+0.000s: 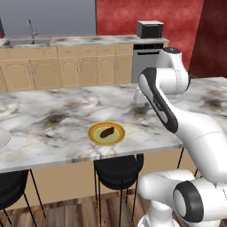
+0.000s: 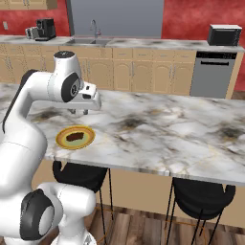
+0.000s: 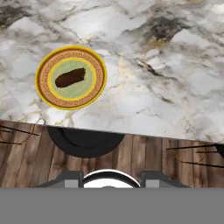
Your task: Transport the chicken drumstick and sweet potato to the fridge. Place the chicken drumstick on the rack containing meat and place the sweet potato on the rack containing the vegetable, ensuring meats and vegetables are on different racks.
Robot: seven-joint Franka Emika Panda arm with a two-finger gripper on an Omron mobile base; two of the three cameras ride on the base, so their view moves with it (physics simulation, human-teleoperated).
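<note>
The sweet potato [image 1: 106, 132] lies alone in the green middle of a round yellow-rimmed plate [image 1: 94, 137] — a dark reddish-brown oval, lengthwise and flat. The plate sits near the front edge of the marble bench [image 1: 53, 119], with a black stool [image 1: 119, 170] tucked under the bench edge just below it. The hand [image 2: 85, 111] hangs above the bench beyond the plate, well clear of it — wide open, with nothing seen between its fingertips.

I see the sweet potato [image 3: 70, 77] lying on a plate [image 3: 46, 94] near the bench's [image 3: 144, 65] front edge. A stool [image 3: 85, 142] stands below that edge.
</note>
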